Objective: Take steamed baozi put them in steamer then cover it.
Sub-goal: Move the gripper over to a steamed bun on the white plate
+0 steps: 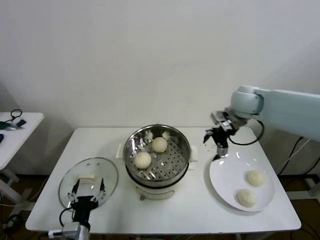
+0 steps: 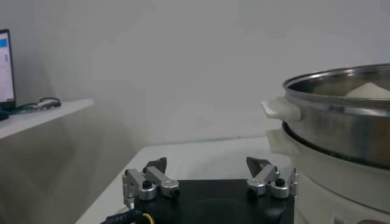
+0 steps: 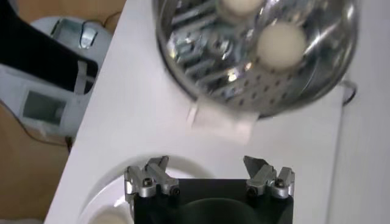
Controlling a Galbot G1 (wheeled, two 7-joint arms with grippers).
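The steamer (image 1: 157, 176), a shiny steel pot on a white base, stands mid-table with two baozi on its perforated tray, one (image 1: 159, 144) behind the other (image 1: 142, 160). Two more baozi (image 1: 255, 178) (image 1: 246, 197) lie on the white plate (image 1: 225, 180) to the right. My right gripper (image 1: 220, 150) is open and empty above the plate's far left edge, between plate and steamer. In the right wrist view it (image 3: 207, 163) hovers over the table with the steamer (image 3: 317, 79) beyond. My left gripper (image 1: 88, 191) is open and empty at the near edge of the glass lid (image 1: 72, 181); the left wrist view (image 2: 207, 163) shows it too.
A small white side table (image 1: 20, 131) with cables stands at the far left. The white wall is close behind the work table. The lid's cream handle (image 1: 87, 178) sits on top of the lid, just beyond my left gripper.
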